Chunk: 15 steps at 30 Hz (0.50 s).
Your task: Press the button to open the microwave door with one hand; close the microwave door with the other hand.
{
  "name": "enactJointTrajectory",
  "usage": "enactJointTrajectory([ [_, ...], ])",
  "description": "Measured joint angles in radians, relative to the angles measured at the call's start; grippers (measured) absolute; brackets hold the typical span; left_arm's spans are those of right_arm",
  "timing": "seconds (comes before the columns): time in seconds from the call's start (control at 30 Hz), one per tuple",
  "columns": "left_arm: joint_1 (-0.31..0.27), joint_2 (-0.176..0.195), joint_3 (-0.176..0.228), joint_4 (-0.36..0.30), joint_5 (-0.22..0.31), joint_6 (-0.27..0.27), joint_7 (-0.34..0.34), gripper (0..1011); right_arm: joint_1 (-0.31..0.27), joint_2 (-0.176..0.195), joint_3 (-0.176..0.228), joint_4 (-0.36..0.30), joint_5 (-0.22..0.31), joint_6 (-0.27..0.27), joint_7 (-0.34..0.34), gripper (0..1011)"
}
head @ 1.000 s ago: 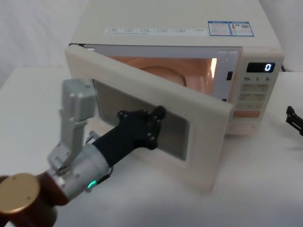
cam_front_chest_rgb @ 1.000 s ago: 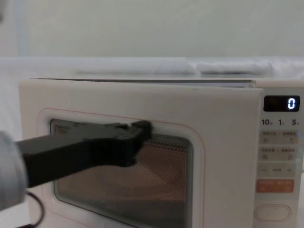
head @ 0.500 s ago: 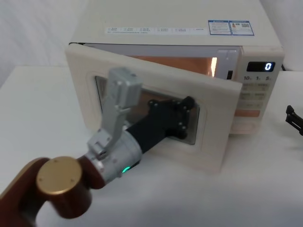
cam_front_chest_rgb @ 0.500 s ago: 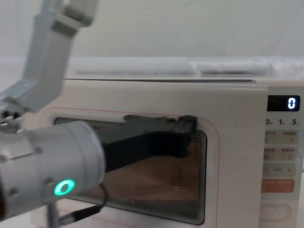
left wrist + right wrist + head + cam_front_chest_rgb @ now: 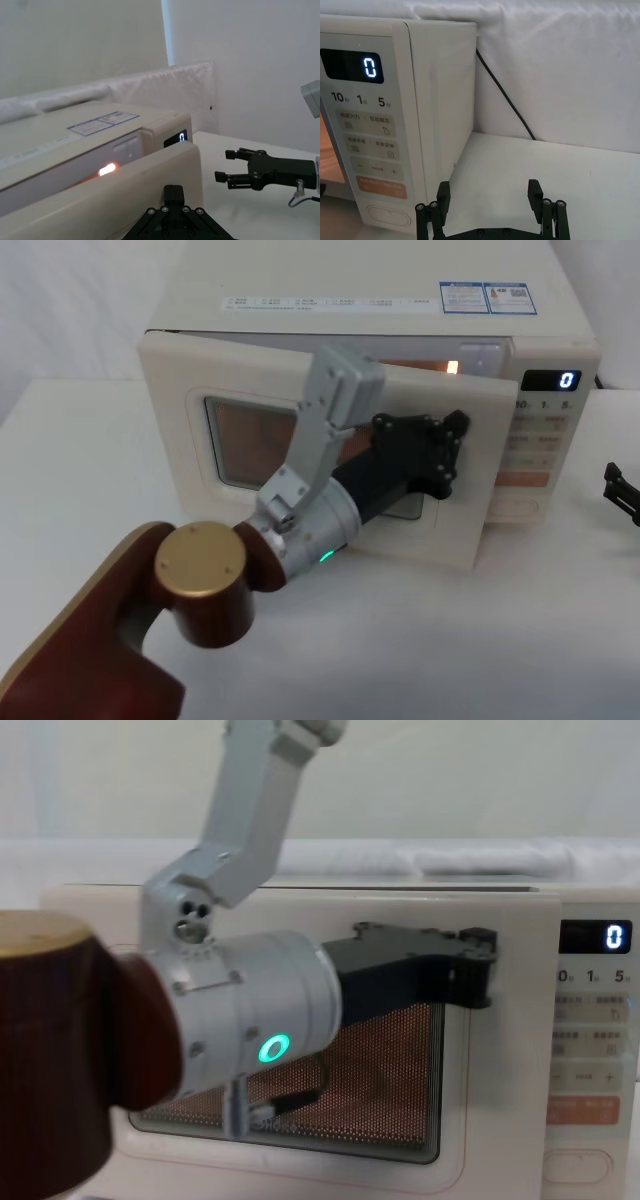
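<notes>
Black angular left gripper presses the smooth cream microwave door.

The left arm reaches forward and up from the lower left of the head view — a brown shoulder segment capped with a gold disc, then a silver-white forearm with a green ring light, then the black wrist. The left claw is stretched out at the end of it, its tip level with the upper right of the arm's reach. The right claw sits low and well off to the right, apart from the left arm — its two black fingers spread wide with a clear gap between them.
</notes>
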<state>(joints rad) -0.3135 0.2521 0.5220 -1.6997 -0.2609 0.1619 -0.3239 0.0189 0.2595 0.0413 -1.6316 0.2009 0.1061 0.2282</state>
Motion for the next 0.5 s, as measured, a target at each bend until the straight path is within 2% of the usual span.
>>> enactJointTrajectory([
  [0.23,-0.039,-0.039,0.023,0.049,0.045,-0.001,0.004,0,0.0,0.0,0.0,0.0,0.0,0.0,0.0,1002],
  [0.5,-0.07,-0.064,0.046,0.093,0.117,-0.01,0.012,0,0.0,0.0,0.0,0.0,0.0,0.0,0.0,1002],
])
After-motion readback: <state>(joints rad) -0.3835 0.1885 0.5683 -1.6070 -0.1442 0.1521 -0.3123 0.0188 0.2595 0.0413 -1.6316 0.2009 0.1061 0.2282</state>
